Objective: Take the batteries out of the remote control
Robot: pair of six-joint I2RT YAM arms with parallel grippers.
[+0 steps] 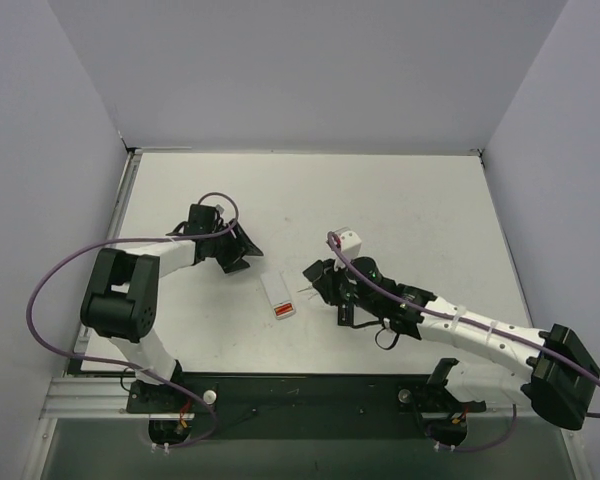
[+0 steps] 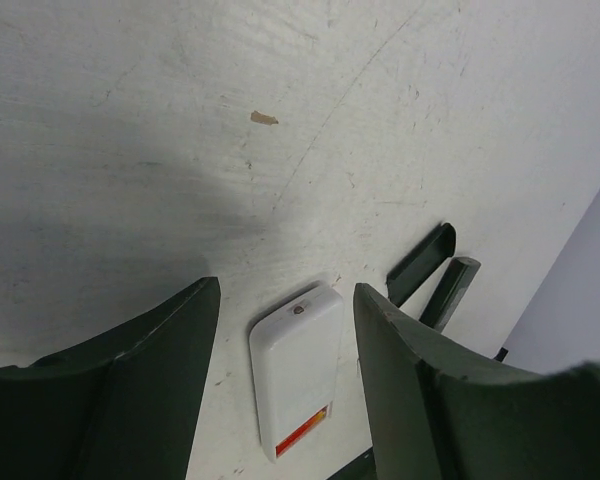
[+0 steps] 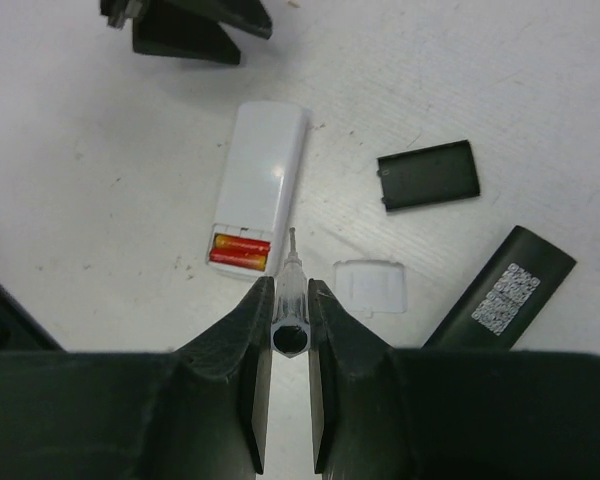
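Note:
Two reddish-orange batteries (image 3: 240, 250) lie side by side in the open end compartment of a whitish flat strip (image 3: 263, 170), also seen in the top view (image 1: 277, 296) and the left wrist view (image 2: 298, 375). The black remote control (image 3: 500, 290) lies at the lower right with a label facing up. My right gripper (image 3: 289, 292) is shut on a thin silver stick (image 3: 293, 262), whose tip sits just right of the batteries. My left gripper (image 2: 287, 290) is open and empty, its fingers just beyond the strip's far end.
A small black squarish cover (image 3: 428, 175) lies right of the strip. A small white cover (image 3: 371, 285) lies beside the stick's tip. My left gripper's dark fingers (image 3: 185, 25) show at the top of the right wrist view.

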